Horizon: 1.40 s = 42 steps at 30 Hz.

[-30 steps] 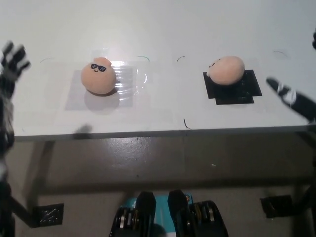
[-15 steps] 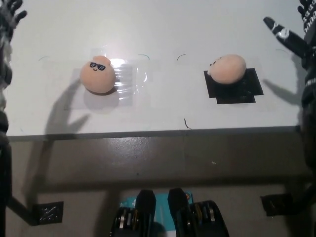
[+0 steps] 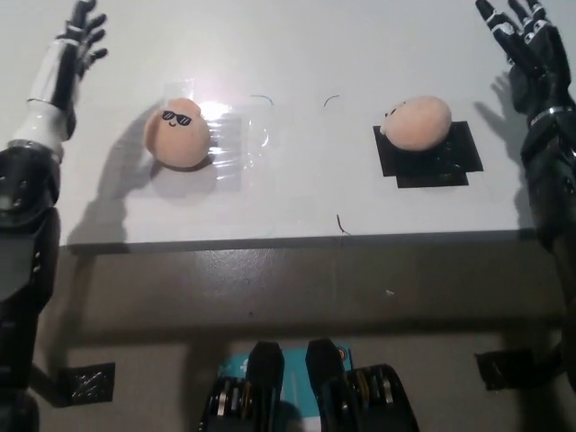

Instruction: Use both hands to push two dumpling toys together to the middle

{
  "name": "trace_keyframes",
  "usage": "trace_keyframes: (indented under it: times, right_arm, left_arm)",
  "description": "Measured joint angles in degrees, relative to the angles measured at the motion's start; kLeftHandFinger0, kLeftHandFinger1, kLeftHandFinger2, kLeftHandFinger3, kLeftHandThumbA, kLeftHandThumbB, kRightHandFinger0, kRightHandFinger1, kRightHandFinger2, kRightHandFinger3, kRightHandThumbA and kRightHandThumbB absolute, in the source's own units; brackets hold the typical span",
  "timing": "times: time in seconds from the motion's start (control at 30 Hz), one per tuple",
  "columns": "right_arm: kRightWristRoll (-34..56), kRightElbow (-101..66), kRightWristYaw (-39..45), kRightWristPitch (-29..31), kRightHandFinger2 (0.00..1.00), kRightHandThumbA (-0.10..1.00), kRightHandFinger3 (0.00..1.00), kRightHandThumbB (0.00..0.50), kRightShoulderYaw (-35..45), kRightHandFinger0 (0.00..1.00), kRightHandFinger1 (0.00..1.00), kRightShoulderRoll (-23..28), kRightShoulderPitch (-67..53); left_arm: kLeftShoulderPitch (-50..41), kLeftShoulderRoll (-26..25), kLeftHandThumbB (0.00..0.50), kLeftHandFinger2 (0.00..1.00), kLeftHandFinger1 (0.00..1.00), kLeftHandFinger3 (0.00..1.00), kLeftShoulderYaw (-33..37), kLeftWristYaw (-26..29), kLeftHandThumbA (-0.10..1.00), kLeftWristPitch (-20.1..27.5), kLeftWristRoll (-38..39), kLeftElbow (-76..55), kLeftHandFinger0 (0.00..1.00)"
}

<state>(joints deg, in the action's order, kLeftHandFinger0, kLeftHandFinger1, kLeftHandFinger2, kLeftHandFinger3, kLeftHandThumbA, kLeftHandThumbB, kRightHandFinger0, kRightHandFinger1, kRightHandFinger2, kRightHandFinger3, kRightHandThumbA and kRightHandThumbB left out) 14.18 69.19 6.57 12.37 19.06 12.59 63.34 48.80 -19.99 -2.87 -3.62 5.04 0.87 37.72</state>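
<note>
Two peach dumpling toys sit on the white table [image 3: 288,193]. The left dumpling [image 3: 177,133], with a sunglasses face, rests on a clear plastic patch. The right dumpling [image 3: 415,123] lies on a black square patch [image 3: 430,155]. My left hand [image 3: 83,34] is raised over the table's far left, fingers spread, well left of and beyond the left dumpling. Over the far right, my right hand [image 3: 518,34] is also up and open, beyond and right of the right dumpling. Neither hand touches a toy.
The table's front edge [image 3: 288,239] runs across the middle of the picture, with grey floor below. Small pen marks [image 3: 331,101] dot the tabletop between the toys. Black tape marks [image 3: 88,385] lie on the floor at both lower corners.
Both arms have lowered and reached forward over the table, from the side edges toward the far corners. The dumplings have not moved.
</note>
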Motion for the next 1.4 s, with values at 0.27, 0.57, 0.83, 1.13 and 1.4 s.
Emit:
trace_keyframes:
  times: [0.27, 0.57, 0.83, 1.13, 1.4]
  right_arm:
    - [0.38, 4.41, 0.37, 0.46, 1.00, 1.00, 1.00, 0.323, -0.46, 1.00, 1.00, -0.43, 0.00]
    - [0.29, 5.79, 0.83, 1.57, 1.00, 1.00, 1.00, 0.332, -2.10, 1.00, 1.00, -1.66, -1.53]
    - [0.26, 7.20, 1.10, 2.65, 1.00, 1.00, 1.00, 0.330, -2.97, 1.00, 1.00, -4.38, -2.86]
    - [-0.21, 7.28, 1.11, 2.89, 1.00, 1.00, 1.00, 0.335, -5.16, 1.00, 1.00, -7.76, -3.82]
    - [-0.31, 6.67, 1.61, 3.29, 1.00, 1.00, 1.00, 0.270, -5.44, 1.00, 1.00, -9.27, -4.72]
  left_arm:
    - [2.13, 0.55, 0.475, 1.00, 1.00, 1.00, 1.51, -0.03, 1.00, 2.23, -0.69, 9.01, 1.00]
    - [0.60, 2.67, 0.487, 1.00, 1.00, 1.00, 2.60, -0.68, 1.00, 4.17, -0.94, 9.77, 1.00]
    - [-4.04, 5.75, 0.459, 1.00, 1.00, 1.00, 3.28, -0.80, 1.00, 5.02, -1.14, 5.60, 1.00]
    - [-6.05, 8.02, 0.438, 1.00, 1.00, 1.00, 3.22, -0.76, 1.00, 5.26, -1.29, 2.35, 1.00]
    - [-7.19, 9.16, 0.477, 1.00, 1.00, 1.00, 3.26, -0.69, 1.00, 5.44, -1.42, 0.96, 1.00]
